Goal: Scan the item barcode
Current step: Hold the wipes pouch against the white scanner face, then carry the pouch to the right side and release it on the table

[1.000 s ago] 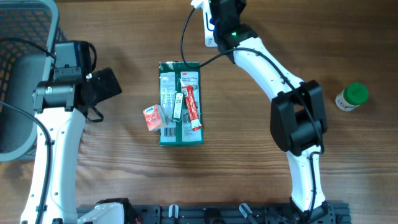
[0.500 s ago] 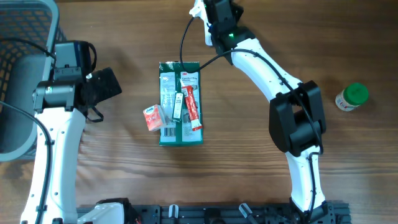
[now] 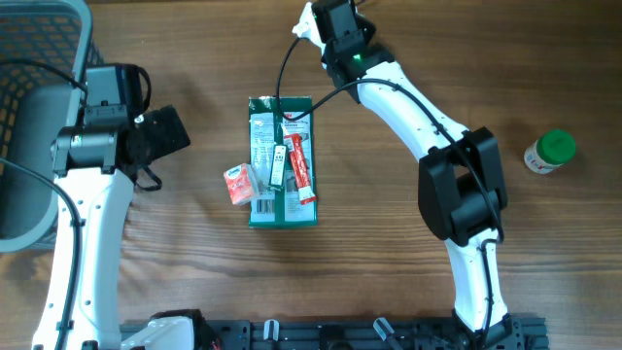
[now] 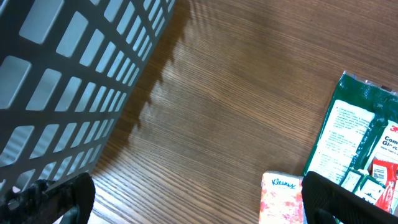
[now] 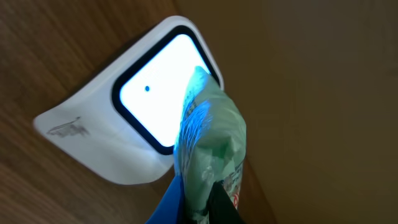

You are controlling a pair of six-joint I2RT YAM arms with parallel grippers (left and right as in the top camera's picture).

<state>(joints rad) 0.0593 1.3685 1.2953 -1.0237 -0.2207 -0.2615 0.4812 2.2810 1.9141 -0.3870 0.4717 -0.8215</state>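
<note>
Left gripper [image 3: 167, 134]: jaws wide apart.
Right gripper [image 5: 198, 202]: jaws pinched on green packet [image 5: 210, 134].
Right arm [image 3: 408, 102]: outstretched, elbow well behind its claw.

I see the basket [image 3: 44, 58] at the desk's [image 3: 389, 253] far left corner, with the left hand [image 3: 167, 136] just to its right, over bare wood. The package [image 3: 262, 136] lies mid-desk, and two tubes [image 3: 299, 165] lie side by side on top of it, lengthwise. The tissue pack [image 3: 240, 183] touches the package's left edge. Behind the package, at the far edge, stands the scanner [image 3: 308, 21]. The right hand [image 3: 335, 21] is beside it, holding a packet [image 5: 208, 143] just before its window. The bottle [image 3: 550, 152] stands alone, well off to the right.
</note>
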